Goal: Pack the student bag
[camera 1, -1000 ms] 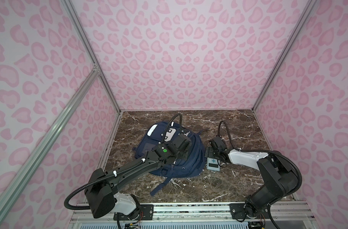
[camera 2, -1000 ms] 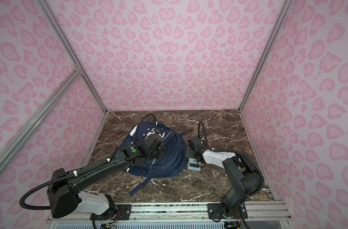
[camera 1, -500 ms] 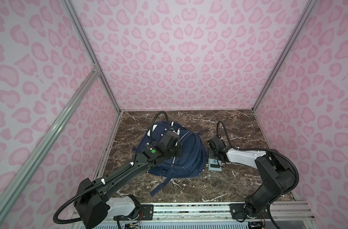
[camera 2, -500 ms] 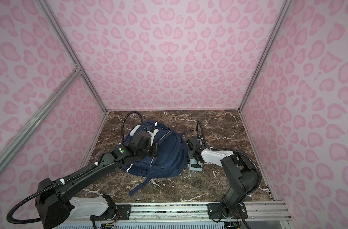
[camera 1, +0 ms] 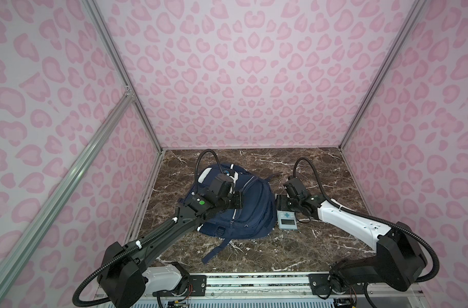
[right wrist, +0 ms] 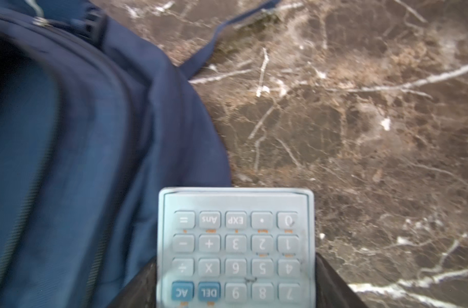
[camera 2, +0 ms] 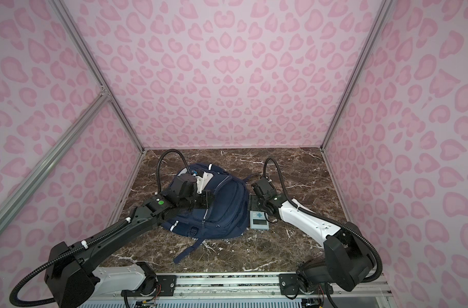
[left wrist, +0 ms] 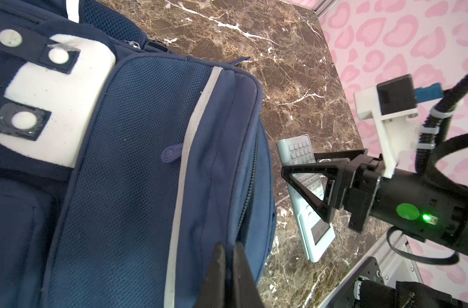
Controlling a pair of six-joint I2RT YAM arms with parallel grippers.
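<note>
Packing is unfinished, by my judgement — the one loose item in sight is not yet inside.

In both top views the student bag (camera 1: 251, 213) lies flat on the worktop (camera 1: 321, 170), directly under the left gripper (camera 1: 236, 203), which hangs low over its front panel. The right gripper (camera 1: 283, 203) is raised just beside the bag's edge. A pale blue calculator (camera 1: 288, 222) reaches out from beneath it toward that arm's base. No other loose item shows on the worktop.

In the left wrist view the left gripper (left wrist: 229, 252) has its fingers drawn together right at a zipper line (left wrist: 245, 197) on the bag (left wrist: 137, 165). Whether a fold of fabric or a pull is pinched between them I cannot tell. That zipper looks open, and a dark open mouth shows. Across from it, the right gripper (left wrist: 299, 162) straddles the calculator's keypad end.

In the right wrist view, somewhat blurred, the calculator (right wrist: 235, 240) is held up between the right gripper's fingers (right wrist: 331, 288). They stand apart, close against its two long edges. The bag (right wrist: 81, 149) bulges just beside the gripper.

Left to do, as I judge it: put the calculator in, close the zipper.
</note>
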